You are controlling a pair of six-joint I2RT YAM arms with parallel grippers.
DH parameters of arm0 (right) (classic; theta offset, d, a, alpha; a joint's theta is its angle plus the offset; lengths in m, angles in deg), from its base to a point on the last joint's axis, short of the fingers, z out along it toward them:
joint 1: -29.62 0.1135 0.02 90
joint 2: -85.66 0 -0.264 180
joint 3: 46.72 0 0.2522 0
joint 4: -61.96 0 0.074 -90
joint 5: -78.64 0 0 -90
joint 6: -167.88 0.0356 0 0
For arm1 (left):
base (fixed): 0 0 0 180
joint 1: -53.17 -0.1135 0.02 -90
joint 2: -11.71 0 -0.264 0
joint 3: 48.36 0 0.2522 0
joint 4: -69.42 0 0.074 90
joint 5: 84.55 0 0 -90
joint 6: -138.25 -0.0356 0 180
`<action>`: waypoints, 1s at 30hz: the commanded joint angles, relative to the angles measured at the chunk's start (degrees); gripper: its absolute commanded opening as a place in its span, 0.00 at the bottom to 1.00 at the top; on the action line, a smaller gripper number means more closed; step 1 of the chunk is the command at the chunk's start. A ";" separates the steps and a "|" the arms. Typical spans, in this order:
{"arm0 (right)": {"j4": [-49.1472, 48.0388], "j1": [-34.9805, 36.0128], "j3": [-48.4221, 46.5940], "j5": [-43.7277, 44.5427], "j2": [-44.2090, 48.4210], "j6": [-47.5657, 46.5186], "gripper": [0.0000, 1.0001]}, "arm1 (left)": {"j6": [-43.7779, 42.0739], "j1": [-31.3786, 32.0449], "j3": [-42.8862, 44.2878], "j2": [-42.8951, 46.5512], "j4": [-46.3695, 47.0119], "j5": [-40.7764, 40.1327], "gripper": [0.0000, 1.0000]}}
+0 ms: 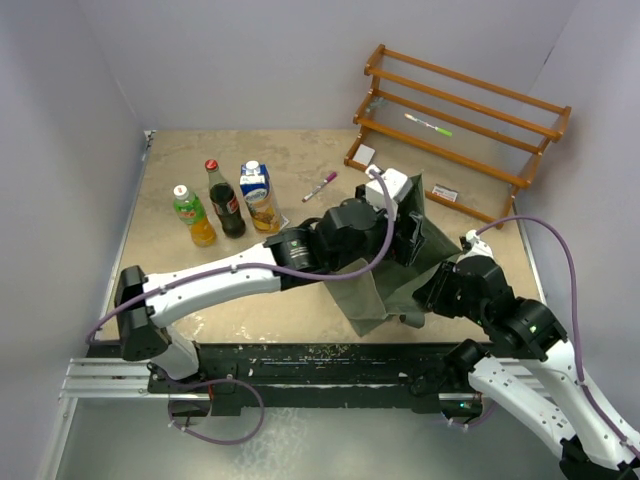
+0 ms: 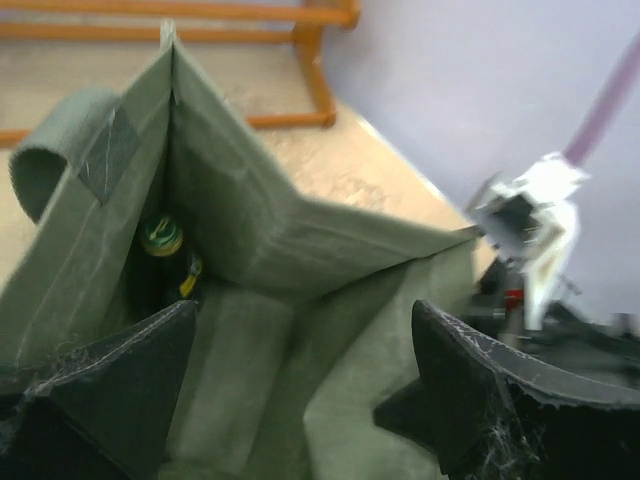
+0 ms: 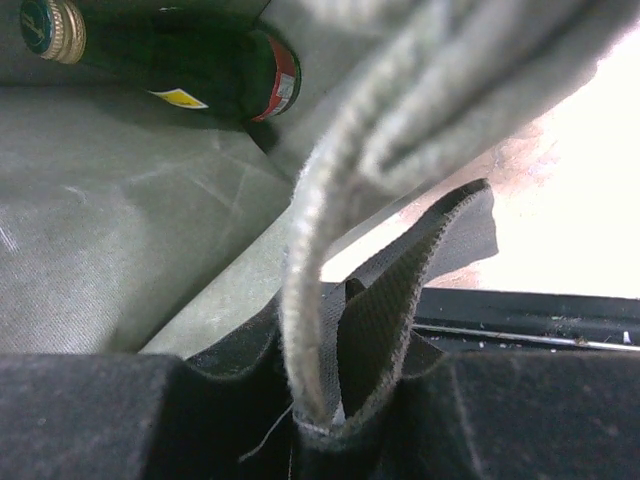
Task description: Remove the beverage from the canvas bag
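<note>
So my top cam sits high up behind the arm bases, looking down and forward across the whole table point(image 1: 300, 165) to the wooden rack point(image 1: 460, 110) at the far wall. Left wrist cam is close over the mouth of the canvas bag point(image 2: 270, 230), peering down inside, with the left gripper point(image 2: 305, 330) framing the bottom edge. Right wrist cam is jammed right up at the bag's rim, the right gripper point(image 3: 320, 410) filling the bottom, facing into the bag. Both wrist views catch the same green bottle point(image 2: 162, 240) inside. The top view only gets the bag's outside and part of its inside.
</note>
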 commanded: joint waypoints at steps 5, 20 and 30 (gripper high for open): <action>2.15 0.09 -0.31 2.56 0.35 0.21 0.26 | 2.51 -0.71 4.09 -9.15 -6.72 -4.39 0.80; 2.42 0.10 -0.57 2.31 1.48 0.13 0.26 | 9.93 -6.27 17.43 -23.26 -19.48 -3.47 0.68; 1.54 0.08 -0.31 1.44 0.67 -1.14 0.26 | 6.07 -6.49 25.75 -30.82 -21.26 -9.51 0.76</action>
